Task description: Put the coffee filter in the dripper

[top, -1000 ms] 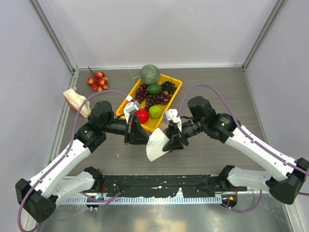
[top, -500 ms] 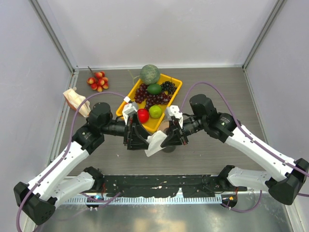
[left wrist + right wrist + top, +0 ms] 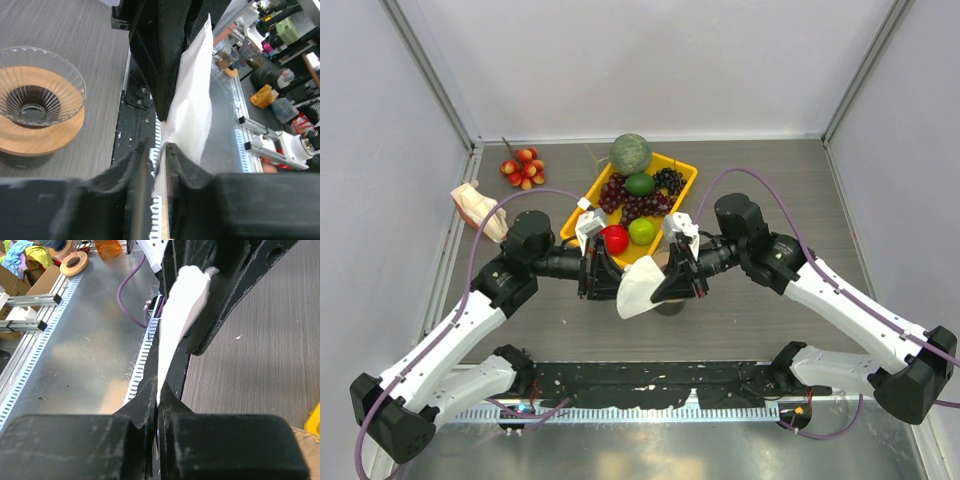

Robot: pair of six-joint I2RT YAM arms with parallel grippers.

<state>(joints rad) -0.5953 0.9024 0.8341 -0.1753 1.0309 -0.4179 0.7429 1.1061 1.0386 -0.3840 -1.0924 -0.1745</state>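
The coffee filter (image 3: 636, 292) is a flat white paper held in the air between the two arms. My right gripper (image 3: 667, 284) is shut on its edge; in the right wrist view the filter (image 3: 180, 305) rises from the pinched fingertips of that gripper (image 3: 157, 385). My left gripper (image 3: 607, 277) is at the filter's other side. In the left wrist view the filter (image 3: 192, 100) lies against one finger of that gripper (image 3: 157, 147), and a narrow gap shows between the jaws. The clear dripper (image 3: 35, 95) sits on a wooden ring (image 3: 45, 142), empty, below the grippers. It is mostly hidden in the top view.
A yellow tray (image 3: 686, 183) of fruit stands just behind the grippers, with a melon (image 3: 631, 153) at its far end. A bunch of small red fruit (image 3: 523, 167) and a beige paper bundle (image 3: 475, 205) lie at the back left. The metal rail (image 3: 650, 400) runs along the near edge.
My right gripper has closed on the filter, over the dripper. My left gripper has opened slightly at the filter's left side.
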